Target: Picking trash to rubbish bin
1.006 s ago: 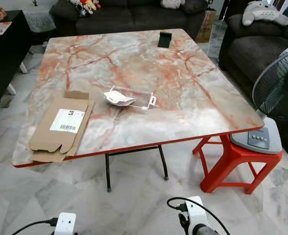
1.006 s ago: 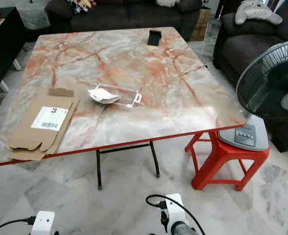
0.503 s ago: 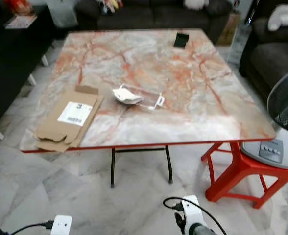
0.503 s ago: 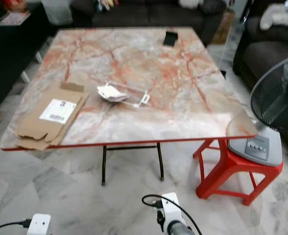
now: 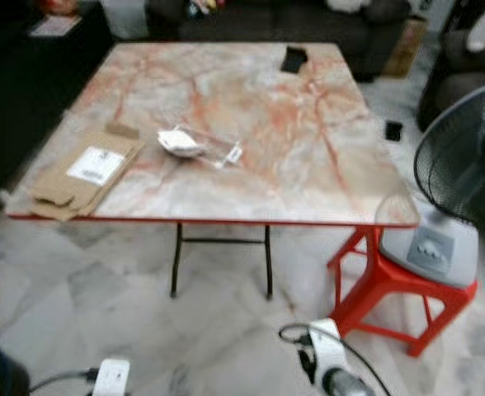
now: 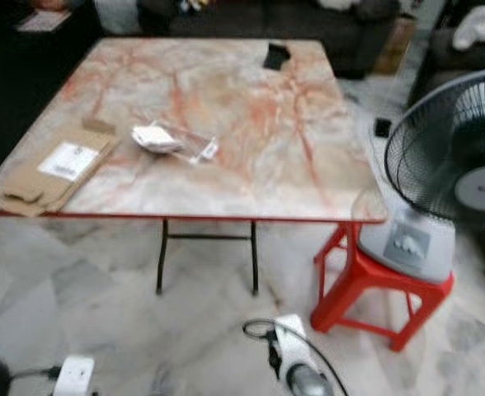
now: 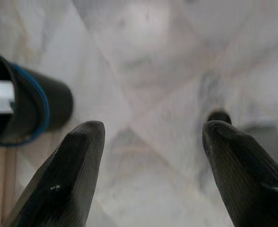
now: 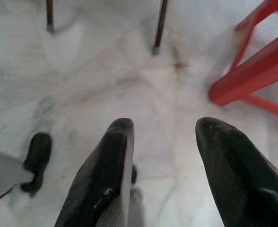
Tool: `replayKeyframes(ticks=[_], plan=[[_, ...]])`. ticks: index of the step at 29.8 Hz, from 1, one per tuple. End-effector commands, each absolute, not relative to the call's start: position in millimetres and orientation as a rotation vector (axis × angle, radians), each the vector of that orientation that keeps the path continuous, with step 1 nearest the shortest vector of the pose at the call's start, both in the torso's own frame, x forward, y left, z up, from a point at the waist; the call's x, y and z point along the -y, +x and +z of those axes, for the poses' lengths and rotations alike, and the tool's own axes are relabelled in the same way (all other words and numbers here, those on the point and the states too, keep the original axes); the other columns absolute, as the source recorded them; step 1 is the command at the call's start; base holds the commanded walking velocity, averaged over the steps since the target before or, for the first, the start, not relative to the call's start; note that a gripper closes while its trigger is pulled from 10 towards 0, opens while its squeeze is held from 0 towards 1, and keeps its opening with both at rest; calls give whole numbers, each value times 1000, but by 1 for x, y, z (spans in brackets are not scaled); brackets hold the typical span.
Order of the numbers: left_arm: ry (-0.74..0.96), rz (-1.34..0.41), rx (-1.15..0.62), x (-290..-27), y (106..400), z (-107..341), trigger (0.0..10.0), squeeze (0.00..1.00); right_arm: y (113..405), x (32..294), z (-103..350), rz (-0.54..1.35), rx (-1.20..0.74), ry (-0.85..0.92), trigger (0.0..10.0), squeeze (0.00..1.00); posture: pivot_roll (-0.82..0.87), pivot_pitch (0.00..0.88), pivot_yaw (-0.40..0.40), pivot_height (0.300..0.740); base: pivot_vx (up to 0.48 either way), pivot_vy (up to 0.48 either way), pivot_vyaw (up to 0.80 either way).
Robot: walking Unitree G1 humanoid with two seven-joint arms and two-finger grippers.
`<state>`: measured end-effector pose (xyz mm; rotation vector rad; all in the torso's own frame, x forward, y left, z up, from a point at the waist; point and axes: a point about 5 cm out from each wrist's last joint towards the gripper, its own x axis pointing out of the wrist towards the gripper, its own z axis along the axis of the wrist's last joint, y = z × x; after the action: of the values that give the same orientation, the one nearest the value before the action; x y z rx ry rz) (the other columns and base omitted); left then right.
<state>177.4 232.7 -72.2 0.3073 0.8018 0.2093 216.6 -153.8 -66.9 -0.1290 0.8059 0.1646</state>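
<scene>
A home living room: dark sofas (image 5: 308,21) ring a marble-patterned folding table (image 5: 251,140) on a pale marble-tile floor (image 5: 102,313), with an electric fan (image 6: 449,173) perched on a red plastic stool (image 6: 374,289).

Clear plastic wrapper (image 5: 200,144) and flattened cardboard box (image 5: 84,169) on tabletop.

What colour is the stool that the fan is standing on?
Red. The stool under the fan shows best in the right eye view.
</scene>
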Motion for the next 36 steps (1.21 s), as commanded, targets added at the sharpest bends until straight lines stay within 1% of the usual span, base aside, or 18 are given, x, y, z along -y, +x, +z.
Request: replayKeyframes(ticks=[1,3,4,6,8,9,12,15,16,20,23,25,28,31,32,33,34,36], plan=[[336,226,-755,-239,185,-66,10000,0,225,145,-61,196,-761,-115,10000,0,154,128,-39,740,0,0,0],[335,244,-683,-239,194,-58,10000,0,234,141,-54,226,-713,-126,10000,0,153,121,-48,740,0,0,0],[335,244,-683,-239,194,-58,10000,0,234,141,-54,226,-713,-126,10000,0,153,121,-48,740,0,0,0],[348,247,-535,-238,213,-41,10000,0,252,139,-40,242,-617,-123,10000,0,144,119,-51,740,0,0,0],[356,239,-481,-236,219,-35,10000,0,257,138,-35,245,-585,-119,10000,0,144,118,-50,740,0,0,0],[362,230,-387,-231,230,-22,10000,0,266,134,-26,267,-521,-120,10000,0,142,113,-54,740,0,0,0],[388,194,-256,-221,245,-4,10000,0,277,130,-13,302,-434,-122,10000,0,140,104,-55,740,0,0,0],[381,202,-180,-218,252,10,10000,0,283,129,-4,318,-363,-127,10000,0,134,91,-52,740,0,0,0],[373,212,-119,-216,254,20,10000,0,287,130,4,321,-302,-119,10000,0,128,86,-50,740,0,0,0],[402,182,-49,-211,253,32,10000,0,290,131,14,334,-217,-137,10000,0,125,76,-50,740,0,0,0],[431,139,58,-198,257,57,10000,0,298,131,32,323,-109,-116,10000,0,121,70,-53,740,0,0,0],[411,126,145,-184,267,80,10000,0,310,126,55,312,-1,-93,10000,0,124,52,-48,740,0,0,0],[351,127,223,-171,282,106,10000,0,327,118,88,272,121,-33,10000,0,123,35,-45,740,0,0,0],[343,118,254,-166,288,117,10000,0,333,112,103,281,179,-24,10000,0,122,28,-43,740,0,0,0],[327,113,269,-163,292,122,10000,459,337,106,112,286,204,-1,10000,0,122,30,-42,740,0,0,0],[309,108,283,-160,296,127,10000,459,341,100,122,293,232,30,10000,0,122,31,-42,740,0,0,0],[311,94,292,-158,299,130,10000,1000,342,94,127,319,246,40,10000,1000,119,38,-41,740,0,0,0],[308,87,300,-156,302,133,10000,1000,344,87,132,347,259,48,10000,1000,118,42,-40,740,0,0,0]])
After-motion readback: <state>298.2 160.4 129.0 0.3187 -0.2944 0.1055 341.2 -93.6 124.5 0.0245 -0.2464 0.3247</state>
